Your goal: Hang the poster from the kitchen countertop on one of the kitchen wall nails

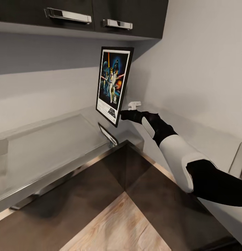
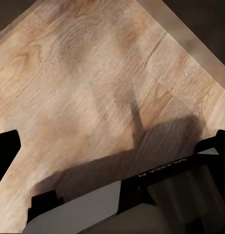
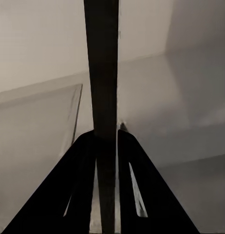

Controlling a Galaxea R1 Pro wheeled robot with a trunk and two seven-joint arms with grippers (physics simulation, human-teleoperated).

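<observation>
Poster (image 3: 103, 73) seen edge-on from the right wrist, artwork hidden, top cut off; right gripper (image 1: 121, 115) fingertips hidden behind its frame; left gripper (image 2: 112, 204) jaws cropped, state unclear.

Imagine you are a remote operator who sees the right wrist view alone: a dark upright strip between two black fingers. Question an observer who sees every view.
Operator: What is that dark strip?
Observer: It is the edge of the upright rectangular Star Wars poster with its thin black frame, white border and dark blue artwork.
Operator: Does it rest on anything?
Observer: No. The right gripper holds its lower corner above the glossy silver-grey kitchen countertop.
Operator: What hangs overhead?
Observer: Dark wall cabinets with chrome handles.
Operator: And the left gripper?
Observer: The left wrist view looks down at a light wooden floor.
</observation>
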